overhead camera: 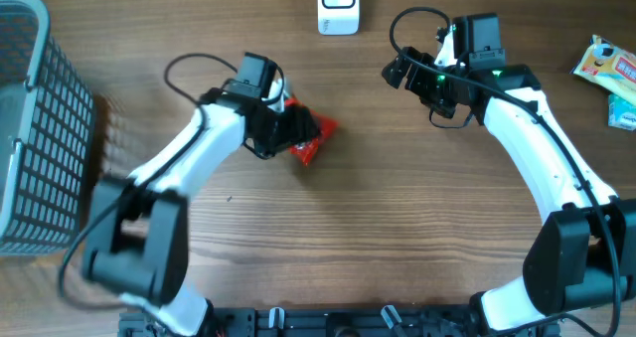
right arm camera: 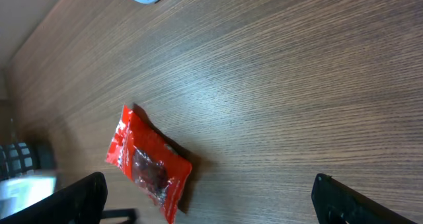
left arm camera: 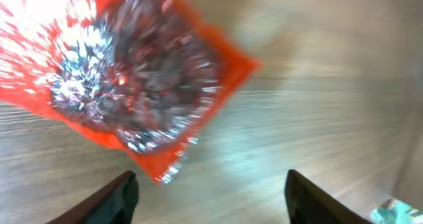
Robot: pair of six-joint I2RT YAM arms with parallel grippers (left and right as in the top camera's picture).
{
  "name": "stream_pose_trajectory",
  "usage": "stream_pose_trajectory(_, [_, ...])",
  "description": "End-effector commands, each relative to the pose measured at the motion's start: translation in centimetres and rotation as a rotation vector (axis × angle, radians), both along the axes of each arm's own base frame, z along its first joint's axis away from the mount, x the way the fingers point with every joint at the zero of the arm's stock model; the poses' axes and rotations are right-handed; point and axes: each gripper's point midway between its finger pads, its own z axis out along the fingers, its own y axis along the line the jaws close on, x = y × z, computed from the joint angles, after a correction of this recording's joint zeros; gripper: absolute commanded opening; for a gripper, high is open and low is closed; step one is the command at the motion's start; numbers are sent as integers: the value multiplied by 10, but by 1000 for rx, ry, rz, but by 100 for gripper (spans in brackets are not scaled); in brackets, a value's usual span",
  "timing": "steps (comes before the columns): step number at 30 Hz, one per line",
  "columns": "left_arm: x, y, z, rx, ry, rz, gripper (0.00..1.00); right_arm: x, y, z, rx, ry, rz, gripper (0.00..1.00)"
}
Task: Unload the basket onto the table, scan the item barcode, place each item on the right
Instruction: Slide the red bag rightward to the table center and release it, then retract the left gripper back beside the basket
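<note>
**Packet on the table, left tool letting go**

I see the red snack packet (overhead camera: 310,146) lying near table centre, at six o'clock from the white scanner (overhead camera: 338,7). My left gripper (left arm camera: 211,182) is right over the packet, fingers opening to let it go, though blur may hide a touch. My right gripper (right arm camera: 210,186) gapes wide, well apart.

Brown wood-grain table (overhead camera: 397,228) fills all views, grain running left to right. Grey wire basket (overhead camera: 30,128) at the left edge, casting a soft shadow. Light is even and diffuse, with a pale sheen on the wood.
</note>
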Motion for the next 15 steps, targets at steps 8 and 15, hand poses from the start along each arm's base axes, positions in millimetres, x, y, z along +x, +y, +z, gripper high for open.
stream_pose_trajectory(8, [10,142,155,241,-468,400,100,-1,1,-2,2,5,1,100])
stream_pose_trajectory(15, [-51,287,173,385,-363,983,100,-1,1,-2,2,5,1,100])
